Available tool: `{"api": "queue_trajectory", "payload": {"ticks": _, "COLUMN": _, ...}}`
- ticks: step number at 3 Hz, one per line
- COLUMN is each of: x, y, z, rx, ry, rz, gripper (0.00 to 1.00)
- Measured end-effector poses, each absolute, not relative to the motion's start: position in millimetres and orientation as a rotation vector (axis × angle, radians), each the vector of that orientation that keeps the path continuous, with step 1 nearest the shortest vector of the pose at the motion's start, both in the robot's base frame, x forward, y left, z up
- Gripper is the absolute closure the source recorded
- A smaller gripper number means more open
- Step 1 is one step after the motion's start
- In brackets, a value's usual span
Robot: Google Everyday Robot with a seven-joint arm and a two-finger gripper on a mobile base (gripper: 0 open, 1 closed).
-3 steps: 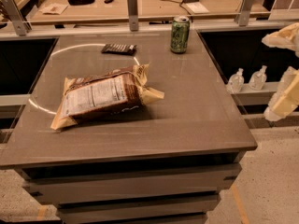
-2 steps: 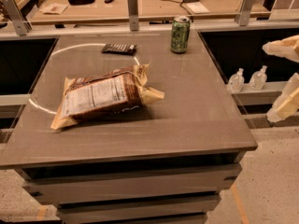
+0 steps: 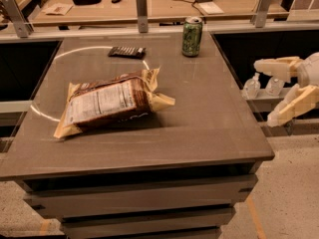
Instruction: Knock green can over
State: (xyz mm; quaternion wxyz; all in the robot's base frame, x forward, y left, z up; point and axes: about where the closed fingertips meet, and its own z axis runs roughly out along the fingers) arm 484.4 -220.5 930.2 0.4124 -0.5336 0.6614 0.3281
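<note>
Approach is the work here: the gripper (image 3: 264,92) hangs off the table's (image 3: 209,118) right edge at the right of the frame, its two pale fingers spread wide and holding nothing. The green can (image 3: 192,36) stands upright at upper centre, near the table's far edge and well apart from the gripper. A good move would likely travel up-frame and left, then push sideways high on the can, staying clear of the snack bag (image 3: 109,103) at centre left.
</note>
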Motion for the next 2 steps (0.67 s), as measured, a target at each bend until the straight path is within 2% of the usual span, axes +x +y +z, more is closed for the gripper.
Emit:
{"api": "queue_trajectory", "payload": {"ticks": 1, "x": 491.9, "y": -209.2, "z": 928.3, "rx": -1.253, "ry": 1.579, "rz": 0.980, "gripper": 0.00}}
{"api": "queue_trajectory", "payload": {"ticks": 2, "x": 492.1, "y": -208.6, "z": 928.2, "rx": -1.253, "ry": 1.579, "rz": 0.982, "gripper": 0.00}}
